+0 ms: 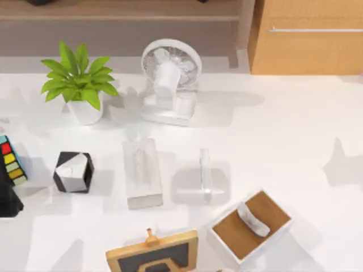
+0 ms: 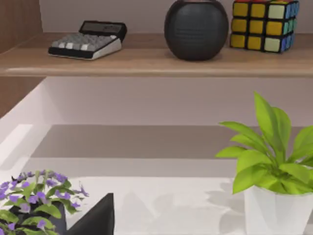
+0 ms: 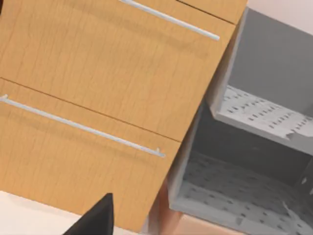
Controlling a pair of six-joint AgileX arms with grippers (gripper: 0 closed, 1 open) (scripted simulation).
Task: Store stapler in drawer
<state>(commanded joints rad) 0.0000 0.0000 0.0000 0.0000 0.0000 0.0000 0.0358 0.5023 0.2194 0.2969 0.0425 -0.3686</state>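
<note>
The stapler [image 1: 205, 173], slim and glassy white, lies on the white table right of centre, apart from everything around it. The drawer [image 1: 306, 48] is the light-brown wooden front with a thin silver bar handle [image 1: 315, 29] at the far right back, and it is closed. The right wrist view faces the drawer [image 3: 73, 166] close up, under a second wooden front, with a dark tip of my right gripper [image 3: 98, 218] at the frame's edge. A dark tip of my left gripper [image 2: 98, 218] appears in the left wrist view, facing a shelf and plants.
A white tissue box [image 1: 142, 173] lies left of the stapler, and a black-and-white block [image 1: 74, 171] sits further left. A fan [image 1: 170, 79] and a potted plant [image 1: 79, 85] stand behind. A small tray [image 1: 227, 235] holding a curved white piece [image 1: 253, 220] and a framed board [image 1: 153, 255] sit in front.
</note>
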